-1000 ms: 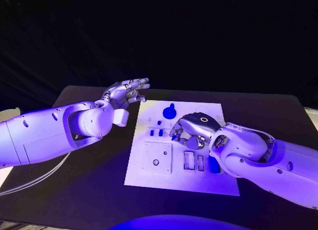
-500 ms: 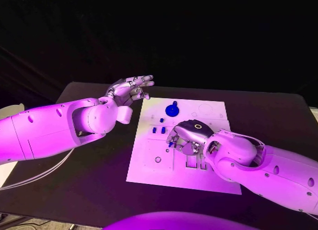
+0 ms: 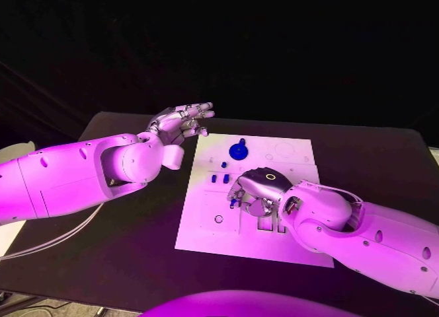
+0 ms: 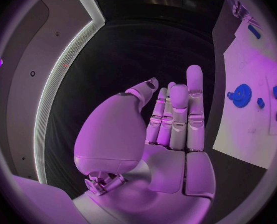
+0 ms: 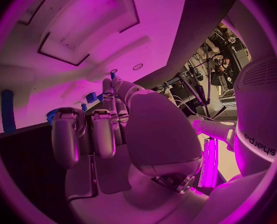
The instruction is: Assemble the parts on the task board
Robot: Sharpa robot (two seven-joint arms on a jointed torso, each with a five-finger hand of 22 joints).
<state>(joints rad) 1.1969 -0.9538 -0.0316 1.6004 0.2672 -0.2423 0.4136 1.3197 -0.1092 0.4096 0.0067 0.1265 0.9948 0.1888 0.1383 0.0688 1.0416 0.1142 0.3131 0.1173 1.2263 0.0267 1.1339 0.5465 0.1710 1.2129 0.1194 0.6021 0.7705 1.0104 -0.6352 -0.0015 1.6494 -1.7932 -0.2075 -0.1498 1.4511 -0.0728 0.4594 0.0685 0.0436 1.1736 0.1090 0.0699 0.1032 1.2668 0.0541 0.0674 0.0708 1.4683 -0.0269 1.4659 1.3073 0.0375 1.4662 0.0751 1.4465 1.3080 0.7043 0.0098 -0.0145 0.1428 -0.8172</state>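
The flat white task board [image 3: 205,231] lies in the middle of the matte black table [image 3: 124,264], carrying a round blue gear-like part [image 3: 238,151] near its far edge and small blocky blue parts [image 3: 217,178] just below that. Since a second ago the right hand [image 3: 255,191], smooth silver, has crept a little toward the board's left side and now hangs over its middle with fingers curled downward; whether it grasps anything cannot be told. The left hand [image 3: 180,121] stays raised off the board's far-left corner, released, fingers loosely spread, holding nothing.
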